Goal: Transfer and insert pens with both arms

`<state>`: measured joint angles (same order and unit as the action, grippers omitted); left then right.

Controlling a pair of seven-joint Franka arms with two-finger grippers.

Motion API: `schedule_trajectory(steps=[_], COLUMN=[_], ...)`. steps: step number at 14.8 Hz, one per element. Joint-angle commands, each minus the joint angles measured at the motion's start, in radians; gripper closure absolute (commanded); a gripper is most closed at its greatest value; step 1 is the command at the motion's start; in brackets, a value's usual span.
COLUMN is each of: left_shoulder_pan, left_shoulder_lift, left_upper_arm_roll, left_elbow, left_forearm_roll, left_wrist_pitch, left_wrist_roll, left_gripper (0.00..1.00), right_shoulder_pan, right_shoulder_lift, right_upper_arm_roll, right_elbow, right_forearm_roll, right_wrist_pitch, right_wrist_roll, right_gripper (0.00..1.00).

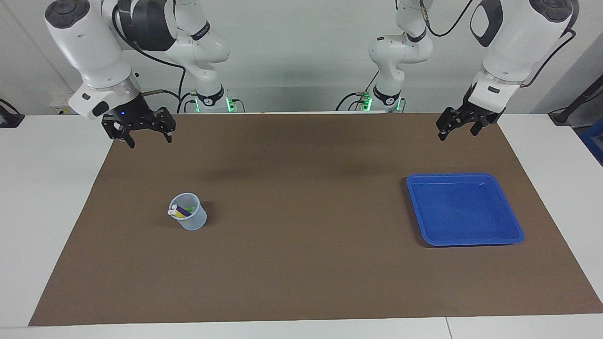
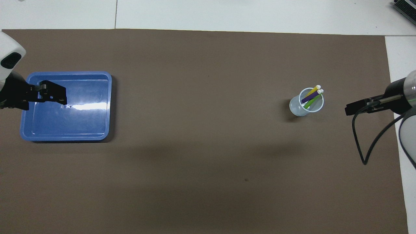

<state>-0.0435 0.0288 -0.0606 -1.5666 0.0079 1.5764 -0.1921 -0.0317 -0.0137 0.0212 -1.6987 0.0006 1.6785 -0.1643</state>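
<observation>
On white table (image 1: 42,188), brown mat (image 1: 306,263) under cup (image 1: 191,219), blue tray (image 1: 516,233).

My workspace is evenly and brightly lit from above. Soft, blurred shadows of my arms lie as dark patches on the brown mat (image 1: 301,226). The cup (image 1: 190,218) throws a small dim shadow just beside it. From overhead, a white streak of glare runs across the floor of the blue tray (image 2: 66,105). Both views are sharp, with no motion blur. Green lamps glow at my arm bases.
</observation>
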Motion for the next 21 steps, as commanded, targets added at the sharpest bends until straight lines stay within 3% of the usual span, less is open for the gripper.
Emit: schedule_trajectory(steps=[1, 21], left_shoulder_pan=[0.005, 0.011], left_shoulder_lift=[-0.018, -0.033], left_upper_arm_roll=[-0.001, 0.01], left_elbow=[-0.013, -0.024], left_forearm_roll=[-0.011, -0.016], left_wrist_pitch=[0.013, 0.042], left_wrist_roll=[0.002, 0.097], left_gripper=[0.0, 0.0], right_shoulder_pan=[-0.01, 0.0], right_shoulder_lift=[-0.015, -0.017], right_upper_arm_roll=[0.009, 0.014], right_elbow=[-0.019, -0.01], right_forearm_roll=[-0.007, -0.01], right_wrist_pitch=[-0.006, -0.056], right_wrist_roll=[0.011, 0.009], right_gripper=[0.0, 0.0])
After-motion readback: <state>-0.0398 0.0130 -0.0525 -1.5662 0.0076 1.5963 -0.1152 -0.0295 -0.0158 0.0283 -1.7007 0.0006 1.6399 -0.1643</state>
